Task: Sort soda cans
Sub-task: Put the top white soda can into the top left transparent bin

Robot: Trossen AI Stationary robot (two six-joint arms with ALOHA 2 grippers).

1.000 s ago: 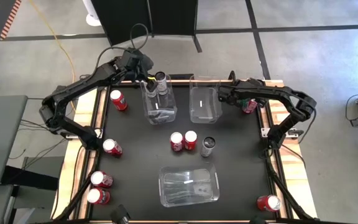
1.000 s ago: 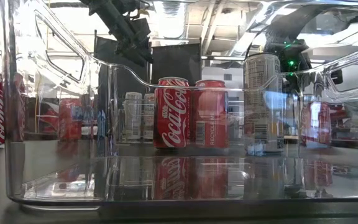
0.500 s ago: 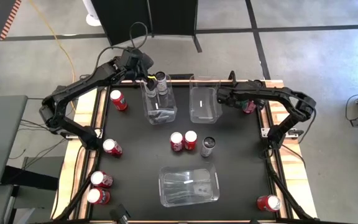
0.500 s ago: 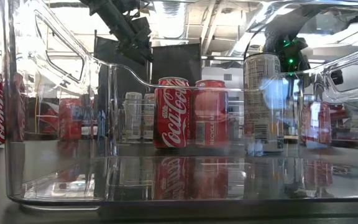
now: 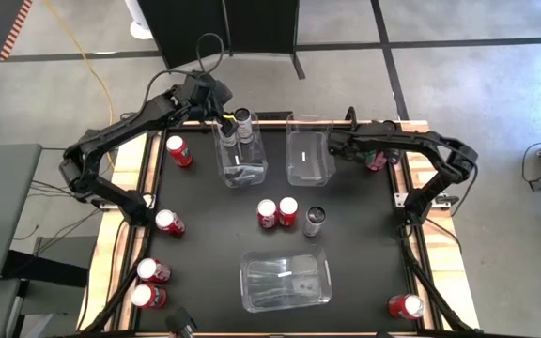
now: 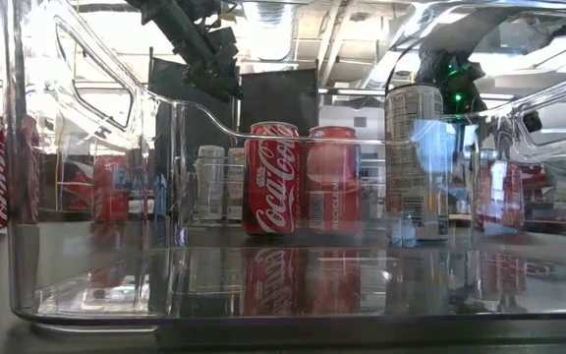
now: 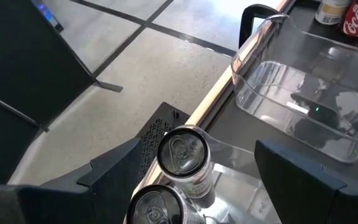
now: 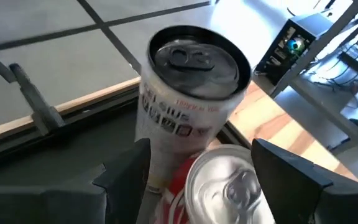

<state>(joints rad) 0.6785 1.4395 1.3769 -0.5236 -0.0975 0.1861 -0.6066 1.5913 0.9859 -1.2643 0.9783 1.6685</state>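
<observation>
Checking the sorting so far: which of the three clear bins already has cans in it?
The bin under the left end effector: two silver cans stand in its far end; the other two hold none.

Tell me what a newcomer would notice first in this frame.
Probably the red soda cans scattered over the black table, most down its left edge and two upright at the centre beside a silver can. Next, three clear bins: the far-left bin already holds silver cans, with the open left gripper hovering above them. The right gripper, also open, straddles two cans at the table's far right corner.
</observation>
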